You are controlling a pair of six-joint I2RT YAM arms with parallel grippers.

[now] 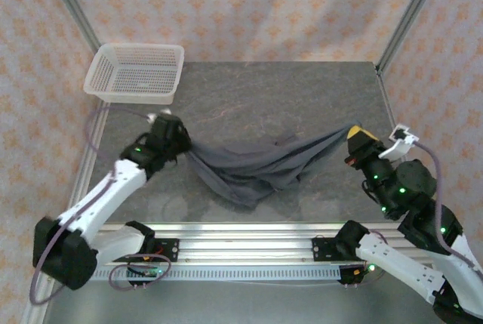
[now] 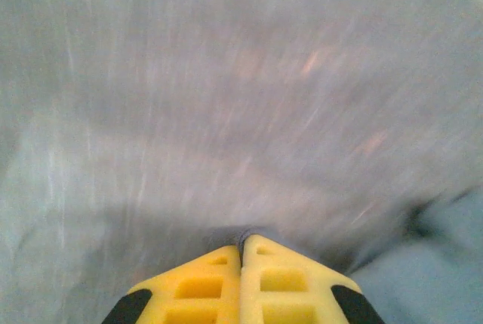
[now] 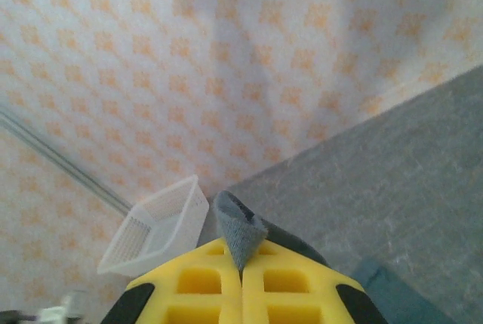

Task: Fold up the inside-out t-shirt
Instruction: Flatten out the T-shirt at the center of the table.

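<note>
Your left pincer [image 1: 175, 140] is clamped shut on one end of the dark grey t-shirt [image 1: 256, 167]. Your right pincer [image 1: 355, 137] is closed on the other end, with a tuft poking past its tips. The shirt stretches between them, its bunched middle drooping toward the table [image 1: 272, 97].
</note>
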